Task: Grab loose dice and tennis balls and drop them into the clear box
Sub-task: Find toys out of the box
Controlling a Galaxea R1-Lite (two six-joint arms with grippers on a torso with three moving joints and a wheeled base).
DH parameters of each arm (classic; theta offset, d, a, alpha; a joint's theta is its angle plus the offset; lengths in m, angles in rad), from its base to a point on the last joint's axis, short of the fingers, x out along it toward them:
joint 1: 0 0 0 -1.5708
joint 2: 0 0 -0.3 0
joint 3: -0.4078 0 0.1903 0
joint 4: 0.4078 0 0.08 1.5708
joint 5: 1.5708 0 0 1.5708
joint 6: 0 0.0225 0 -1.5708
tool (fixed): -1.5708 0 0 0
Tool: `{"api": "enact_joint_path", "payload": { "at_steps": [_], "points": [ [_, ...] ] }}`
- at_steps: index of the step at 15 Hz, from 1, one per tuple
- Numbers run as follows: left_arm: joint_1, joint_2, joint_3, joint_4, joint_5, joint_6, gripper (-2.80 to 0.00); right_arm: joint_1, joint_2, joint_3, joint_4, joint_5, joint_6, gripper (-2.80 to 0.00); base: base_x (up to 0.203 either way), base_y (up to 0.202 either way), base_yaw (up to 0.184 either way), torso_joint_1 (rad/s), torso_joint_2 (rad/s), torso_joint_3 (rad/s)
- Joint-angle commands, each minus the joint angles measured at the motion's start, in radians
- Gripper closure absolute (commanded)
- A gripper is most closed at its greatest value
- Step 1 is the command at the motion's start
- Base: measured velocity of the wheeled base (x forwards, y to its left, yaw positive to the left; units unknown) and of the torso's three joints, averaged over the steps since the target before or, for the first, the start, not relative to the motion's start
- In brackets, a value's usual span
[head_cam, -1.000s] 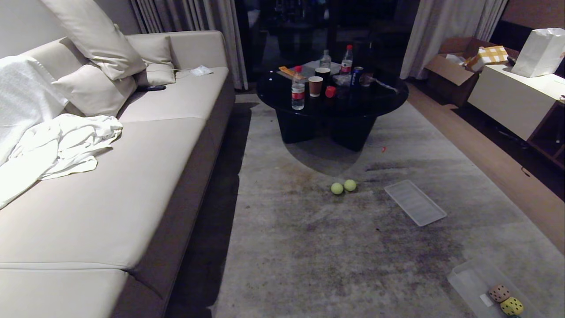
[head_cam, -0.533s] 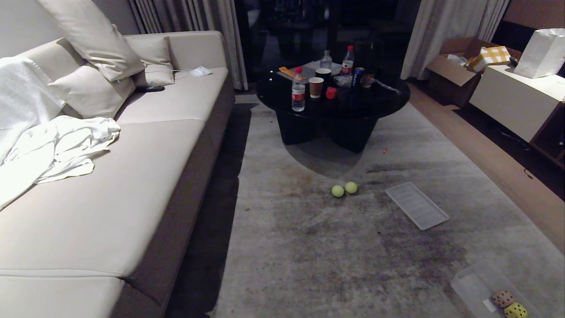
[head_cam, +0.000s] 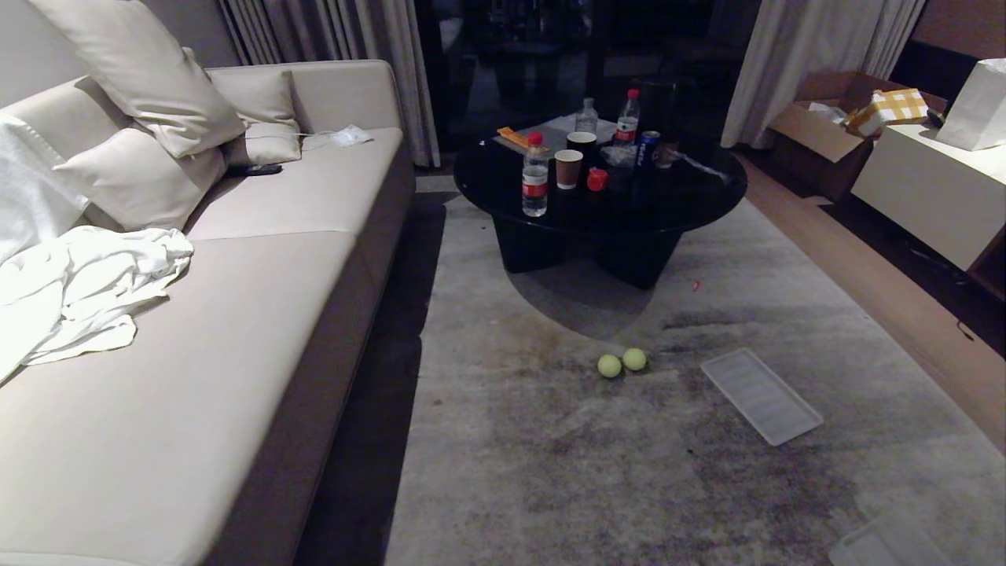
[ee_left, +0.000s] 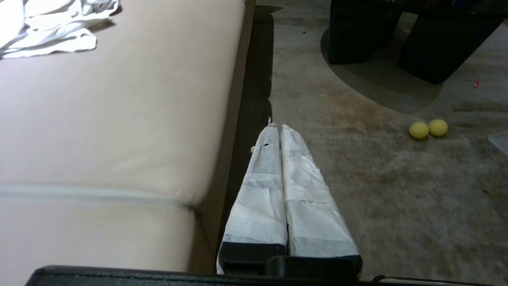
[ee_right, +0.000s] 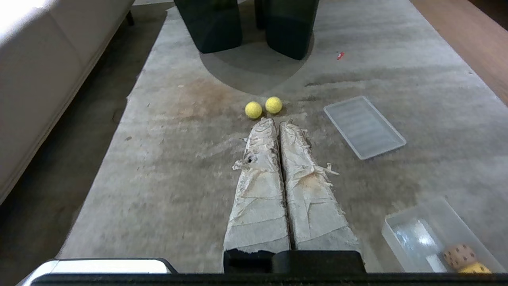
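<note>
Open rug (head_cam: 566,472) lay before the two neighbouring tennis balls (head_cam: 622,362). The sofa (head_cam: 236,354) bounded the left, the black coffee table (head_cam: 601,196) stood beyond, and the lid (head_cam: 761,395) lay right.

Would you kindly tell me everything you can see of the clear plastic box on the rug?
The low, see-through rectangular plastic box with rounded corners sits upright and open on the grey rug. Its whitish ribbed lid lies flat on the rug, apart from it. Inside, at one end, rest a tan dotted die and a yellow die, apparently touching. Nothing else touches it.
</note>
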Motion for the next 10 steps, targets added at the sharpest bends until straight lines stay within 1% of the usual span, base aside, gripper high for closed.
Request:
{"api": "enact_joint_path", "payload": {
  "at_steps": [1,10],
  "points": [
    [0.000,0.002,0.002,0.000,0.000,0.000,0.00,0.001,0.000,0.011,0.000,0.001,0.000,0.00,0.184,0.000,-0.001,0.002,0.00,-0.005],
    [0.000,0.002,0.002,0.000,0.000,-0.002,0.00,-0.001,0.000,0.011,0.000,0.001,0.000,0.00,0.182,0.000,0.000,0.003,0.00,0.003]
  ]
}}
